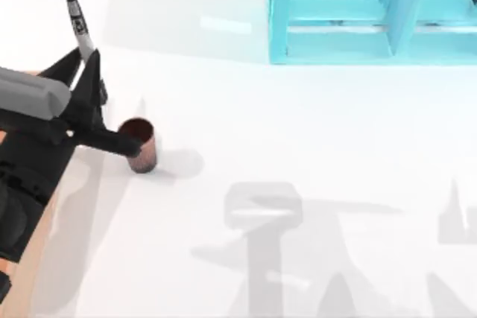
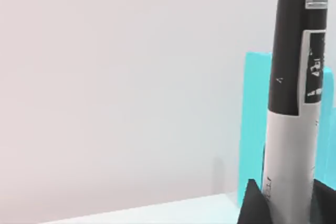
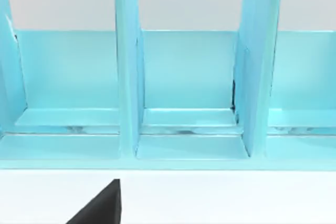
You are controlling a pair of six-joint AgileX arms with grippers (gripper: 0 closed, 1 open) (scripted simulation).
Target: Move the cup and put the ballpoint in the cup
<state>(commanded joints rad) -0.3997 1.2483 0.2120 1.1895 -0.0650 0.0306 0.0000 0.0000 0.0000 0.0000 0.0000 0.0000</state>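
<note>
Left gripper point(image 1: 91, 83) clamps the ballpoint point(image 1: 79, 27) upright by its lower barrel, just beside the cup point(image 1: 139, 146).

Your left arm point(image 1: 30, 139) is built of matte black, angular segments — with one pale grey, rounded-box casing sitting across its upper part. Its left gripper point(image 1: 88, 83) ends in slim black fingers point(image 1: 112, 141), long and tapering, smooth-faced. In the right wrist view you get one black, wedge-shaped fingertip point(image 3: 100, 205) of the right gripper — plain, with straight edges.
</note>
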